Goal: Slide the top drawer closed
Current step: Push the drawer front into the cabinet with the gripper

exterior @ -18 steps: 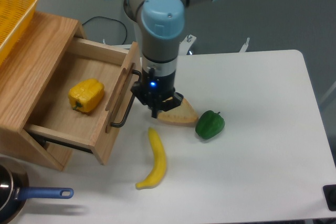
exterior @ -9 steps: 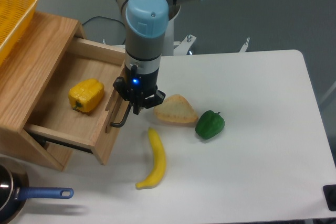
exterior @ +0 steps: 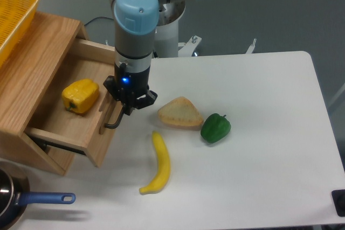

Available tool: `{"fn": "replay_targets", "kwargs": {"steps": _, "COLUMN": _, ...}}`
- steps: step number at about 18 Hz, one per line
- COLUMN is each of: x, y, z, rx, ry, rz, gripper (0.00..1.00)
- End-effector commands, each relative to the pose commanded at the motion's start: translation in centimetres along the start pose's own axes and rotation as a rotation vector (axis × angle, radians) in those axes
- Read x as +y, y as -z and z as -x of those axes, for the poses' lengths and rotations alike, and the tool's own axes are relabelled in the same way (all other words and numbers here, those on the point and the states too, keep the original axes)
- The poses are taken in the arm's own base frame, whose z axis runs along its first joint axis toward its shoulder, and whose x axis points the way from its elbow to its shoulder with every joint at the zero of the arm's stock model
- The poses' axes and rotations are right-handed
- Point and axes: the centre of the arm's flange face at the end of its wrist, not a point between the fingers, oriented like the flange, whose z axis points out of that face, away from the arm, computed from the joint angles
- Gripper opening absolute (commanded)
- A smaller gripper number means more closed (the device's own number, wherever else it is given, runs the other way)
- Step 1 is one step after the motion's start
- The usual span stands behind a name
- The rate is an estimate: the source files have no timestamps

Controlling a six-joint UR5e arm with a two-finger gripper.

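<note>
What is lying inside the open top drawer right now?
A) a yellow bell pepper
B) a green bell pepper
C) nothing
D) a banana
A: a yellow bell pepper lies on the floor of the top drawer; the banana and green bell pepper lie on the table.

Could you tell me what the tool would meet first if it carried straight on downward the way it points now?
Most likely the black bar handle of the top drawer, though depth is unclear.
</note>
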Motion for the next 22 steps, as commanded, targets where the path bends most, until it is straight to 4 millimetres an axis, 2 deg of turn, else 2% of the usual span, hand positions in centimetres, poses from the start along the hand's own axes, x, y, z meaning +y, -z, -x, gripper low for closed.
{"fn": "replay_targets", "kwargs": {"steps": 9, "x": -1.3, "y": -0.6, "z": -4.5, "rx": 0.016, "ry": -0.016, "rz": 0.006, "gripper": 0.00}}
{"fn": "replay_targets", "kwargs": {"steps": 18, "x": -2.1, "y": -1.2, "z": -8.0, "rx": 0.027, "ry": -0.028, "rz": 0.014, "gripper": 0.00}}
{"fn": "replay_targets", "kwargs": {"steps": 22, "x": -1.9, "y": -0.1, "z": -9.0, "rx": 0.022, "ry": -0.041, "rz": -0.001, "gripper": 0.00}}
